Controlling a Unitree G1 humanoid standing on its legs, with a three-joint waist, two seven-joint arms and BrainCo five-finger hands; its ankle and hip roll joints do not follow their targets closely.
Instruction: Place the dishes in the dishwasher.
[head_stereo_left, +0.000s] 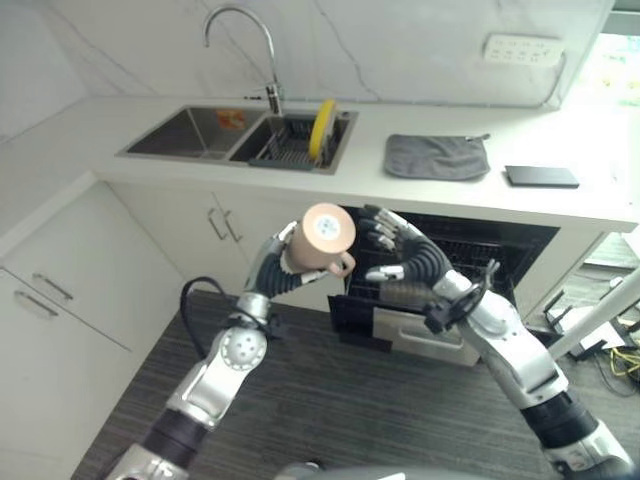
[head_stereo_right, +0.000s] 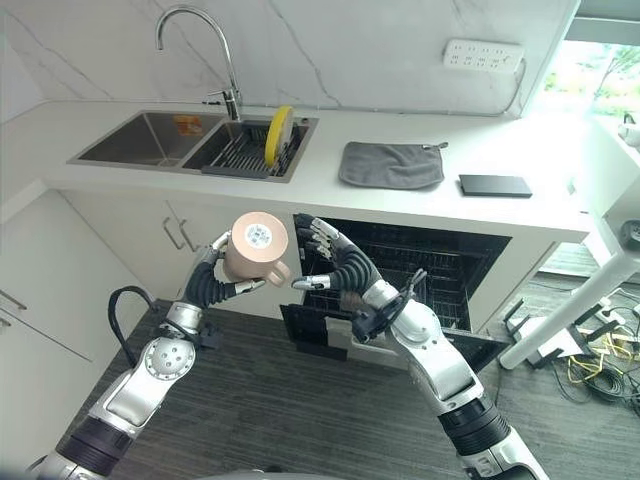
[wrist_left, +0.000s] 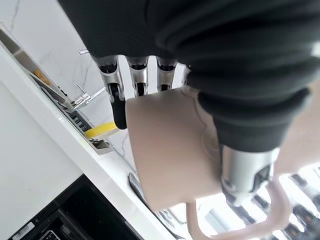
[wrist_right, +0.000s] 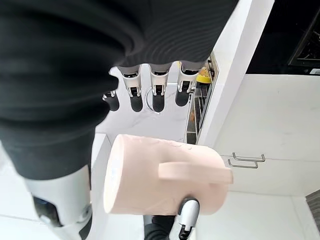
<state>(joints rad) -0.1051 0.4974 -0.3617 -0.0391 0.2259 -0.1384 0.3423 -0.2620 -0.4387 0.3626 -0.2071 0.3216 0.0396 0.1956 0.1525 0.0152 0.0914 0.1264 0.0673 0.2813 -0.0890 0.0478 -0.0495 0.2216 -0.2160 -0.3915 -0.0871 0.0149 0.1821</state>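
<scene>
Mid-frame, left hand (head_stereo_left: 283, 255) grips pink mug (head_stereo_left: 326, 238); right hand (head_stereo_left: 400, 258), fingers spread, just beside its handle.

No readable text. Round sticker on pink mug (head_stereo_left: 327, 238) base and sink's orange label: print illegible.

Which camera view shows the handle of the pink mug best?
The right wrist view: the handle of the mug stands out in full there. The left wrist view cuts it off at the edge, and both eye views show it small, under the mug.
</scene>
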